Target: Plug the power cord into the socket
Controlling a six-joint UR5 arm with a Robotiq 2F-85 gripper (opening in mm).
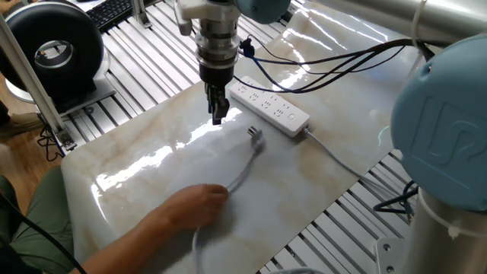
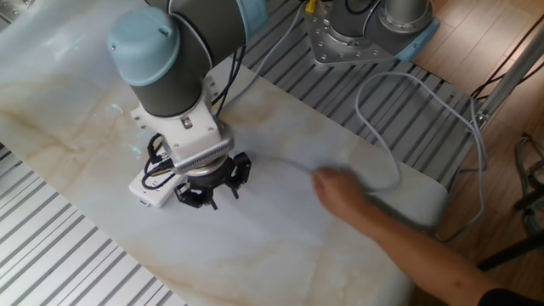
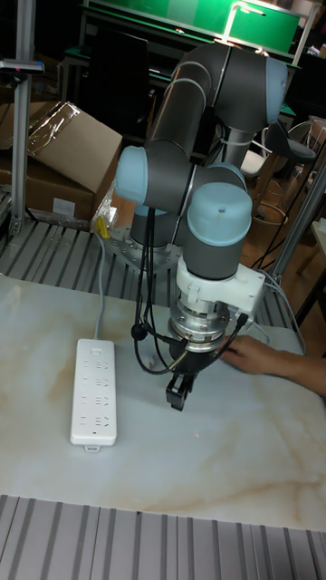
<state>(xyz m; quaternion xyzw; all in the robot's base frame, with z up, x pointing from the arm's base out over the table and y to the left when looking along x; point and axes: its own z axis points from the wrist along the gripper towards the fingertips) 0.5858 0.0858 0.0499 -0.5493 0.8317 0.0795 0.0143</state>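
The power cord's small grey plug (image 1: 255,135) lies on the marble tabletop, and its light-grey cable curves back to a person's hand (image 1: 196,205). The socket, a white power strip (image 1: 270,109), lies just behind the plug. It also shows at the left in the tall fixed view (image 3: 95,379) and is half hidden under the arm in the other fixed view (image 2: 146,190). My gripper (image 1: 217,116) points straight down over the table, left of the plug and clear of it. Its fingers stand about half open with nothing between them.
The person's hand (image 2: 340,189) and forearm reach in over the table's near corner. Black robot cables (image 1: 327,61) hang above the strip. A grey cable (image 1: 335,156) leaves the strip's end. Slatted metal rails (image 1: 144,68) surround the marble sheet.
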